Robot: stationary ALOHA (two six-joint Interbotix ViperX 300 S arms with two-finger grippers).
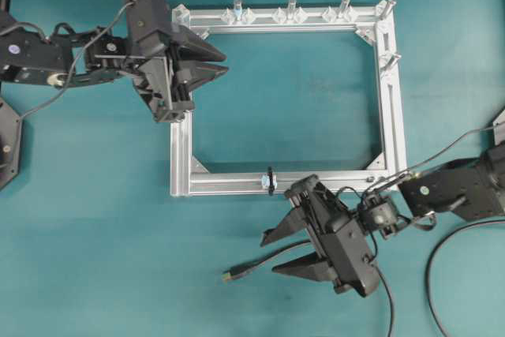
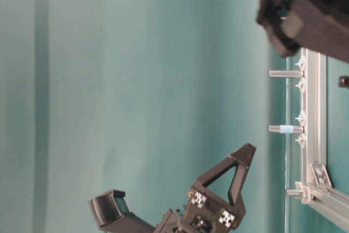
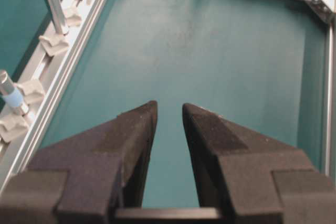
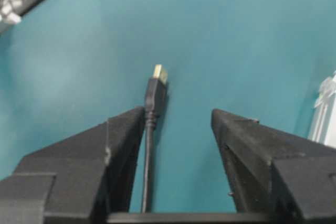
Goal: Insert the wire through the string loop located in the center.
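1. On the teal table (image 1: 95, 258), a rectangular frame (image 1: 392, 116) of grooved silver aluminium bars carries upright metal posts (image 1: 291, 7) along its far bar.
2. String loop (image 1: 270, 181): thin black ring wrapped around the near bar, about midway along it.
3. Wire (image 1: 264, 258): slim black cable on the table in front of the near bar, ending in a small gold-toned plug (image 4: 160, 72).
4. Right gripper (image 1: 278, 251): jaws wide apart, black textured pads still above the wire, which lies on the table touching neither pad; not clamped.
5. Left gripper (image 1: 222, 62): wedge-shaped jaws slightly parted, holding nothing, above the frame's interior near its left bar.
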